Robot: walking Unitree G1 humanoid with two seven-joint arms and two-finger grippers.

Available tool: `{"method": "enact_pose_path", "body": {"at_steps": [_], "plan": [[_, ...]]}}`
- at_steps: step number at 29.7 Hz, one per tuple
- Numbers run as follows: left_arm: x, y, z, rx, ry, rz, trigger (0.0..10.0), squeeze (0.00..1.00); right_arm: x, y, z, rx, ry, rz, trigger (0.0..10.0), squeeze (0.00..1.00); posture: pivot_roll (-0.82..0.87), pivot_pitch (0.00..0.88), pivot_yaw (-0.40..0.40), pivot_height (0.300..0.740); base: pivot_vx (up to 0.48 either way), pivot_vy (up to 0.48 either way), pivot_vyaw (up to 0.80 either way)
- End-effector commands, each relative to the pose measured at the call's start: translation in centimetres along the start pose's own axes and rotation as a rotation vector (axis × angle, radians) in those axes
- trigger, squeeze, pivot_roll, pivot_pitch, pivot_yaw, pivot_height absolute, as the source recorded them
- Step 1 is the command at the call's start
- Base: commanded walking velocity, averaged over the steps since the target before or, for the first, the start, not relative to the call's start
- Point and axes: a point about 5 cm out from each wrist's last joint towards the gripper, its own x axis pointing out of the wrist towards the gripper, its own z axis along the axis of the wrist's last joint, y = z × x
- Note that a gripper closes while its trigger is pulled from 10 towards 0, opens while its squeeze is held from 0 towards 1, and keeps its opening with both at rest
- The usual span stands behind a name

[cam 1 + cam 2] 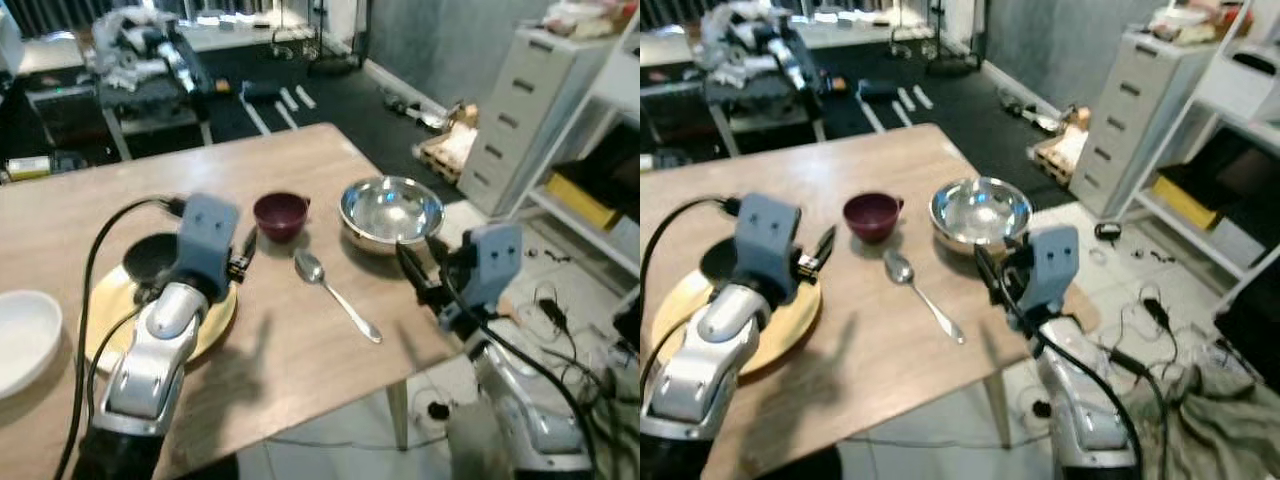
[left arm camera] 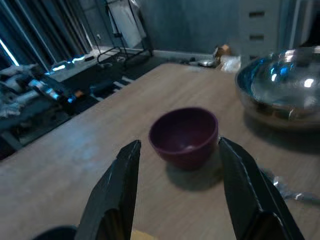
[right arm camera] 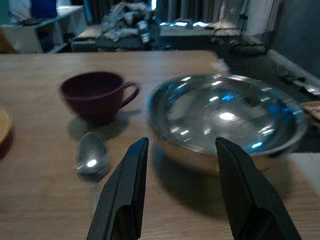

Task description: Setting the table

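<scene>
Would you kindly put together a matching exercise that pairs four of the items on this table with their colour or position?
Things:
1. cup
2. metal bowl
3. spoon
4. white dish

Descriptions:
A. lies on the wood between the two grippers, handle toward the table's near edge
B. dark maroon, just ahead of the open left gripper
C. at the table's far left edge, beside the yellow plate
D. shiny, just ahead of the open right gripper

Pairs: 1-B, 2-D, 3-A, 4-C

Cup (image 1: 280,215) left of bowl (image 1: 391,212), spoon (image 1: 335,293) before both (all on table (image 1: 300,350)), plate (image 1: 215,325) far left
</scene>
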Motion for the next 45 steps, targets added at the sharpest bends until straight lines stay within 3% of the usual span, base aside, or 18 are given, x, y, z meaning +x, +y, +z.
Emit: {"method": "enact_pose_path", "body": {"at_steps": [1, 4, 9, 11, 17, 24, 25, 26, 27, 32, 33, 36, 40, 45], "plan": [[-0.4, 0.0, -0.3, -0.019, 0.039, -0.050, 10.0, 0.00, 0.2, 0.9, -1.3, -0.009, 0.068, 0.024, 10.0, 0.00, -0.05, 0.000, 0.068, 0.740, 0.000, 0.000, 0.00], [-0.5, 1.1, -0.7, -0.085, 0.146, -0.110, 10.0, 0.00, 1.0, 2.5, -2.5, 0.003, 0.145, 0.056, 10.0, 0.00, -0.03, 0.000, 0.065, 0.740, 0.000, 0.000, 0.00], [-0.8, 1.8, -1.1, -0.120, 0.192, -0.187, 10.0, 0.00, 1.4, 3.6, -3.5, 0.016, 0.210, 0.085, 10.0, 0.00, -0.02, 0.000, 0.065, 0.740, 0.000, 0.000, 0.00], [-1.0, 2.6, -1.2, -0.097, 0.205, -0.294, 10.0, 0.00, 2.2, 4.4, -4.5, 0.038, 0.250, 0.062, 10.0, 0.00, -0.01, 0.000, 0.061, 0.740, 0.000, 0.000, 0.00], [-0.6, 2.6, -1.2, -0.010, 0.228, -0.410, 10.0, 0.00, 3.5, 5.1, -5.2, 0.051, 0.268, 0.014, 10.0, 0.00, 0.03, 0.000, 0.048, 0.740, 0.000, 0.000, 0.00], [0.7, 2.6, -0.3, 0.039, 0.232, -0.439, 10.0, 0.00, 4.7, 5.3, -5.4, 0.057, 0.284, -0.030, 10.0, 0.00, 0.05, 0.000, 0.048, 0.740, 0.000, 0.000, 0.00], [0.9, 2.7, -0.2, 0.045, 0.232, -0.440, 10.0, 0.00, 4.8, 5.3, -5.2, 0.057, 0.281, -0.030, 10.0, 0.59, 0.05, 0.000, 0.050, 0.740, 0.000, 0.000, 0.00], [0.9, 2.7, -0.2, 0.045, 0.232, -0.440, 10.0, 0.00, 4.8, 5.3, -5.2, 0.057, 0.281, -0.030, 10.0, 0.59, 0.05, 0.000, 0.050, 0.740, 0.000, 0.000, 0.00], [1.0, 2.8, -0.2, 0.046, 0.234, -0.445, 10.0, 0.00, 4.9, 5.2, -5.1, 0.054, 0.277, -0.032, 10.0, 1.00, 0.05, 0.000, 0.052, 0.740, 0.000, 0.000, 0.00], [1.4, 3.0, -0.2, 0.058, 0.234, -0.445, 10.0, 0.00, 4.7, 4.8, -5.1, 0.021, 0.283, -0.022, 10.0, 0.97, 0.04, 0.000, 0.049, 0.740, 0.000, 0.000, 0.00], [1.5, 3.0, -0.2, 0.059, 0.234, -0.442, 10.0, 0.00, 4.5, 4.7, -5.1, 0.014, 0.287, -0.013, 10.0, 0.00, 0.04, 0.000, 0.048, 0.740, 0.000, 0.000, 0.00], [1.7, 3.0, -0.3, 0.062, 0.234, -0.436, 10.0, 0.00, 3.9, 4.3, -5.1, -0.008, 0.300, 0.017, 10.0, 0.00, 0.03, 0.000, 0.044, 0.740, 0.000, 0.000, 0.00], [2.0, 2.8, -0.4, 0.064, 0.236, -0.436, 10.0, 0.00, 2.3, 3.4, -4.5, -0.130, 0.293, 0.125, 10.0, 0.00, 0.02, 0.000, 0.044, 0.740, 0.000, 0.000, 0.00], [2.3, 2.8, -0.3, 0.065, 0.233, -0.439, 10.0, 0.00, 2.0, 2.5, -4.2, -0.200, 0.291, 0.165, 10.0, 0.00, 0.01, 0.000, 0.051, 0.740, 0.000, 0.000, 0.00]]}}
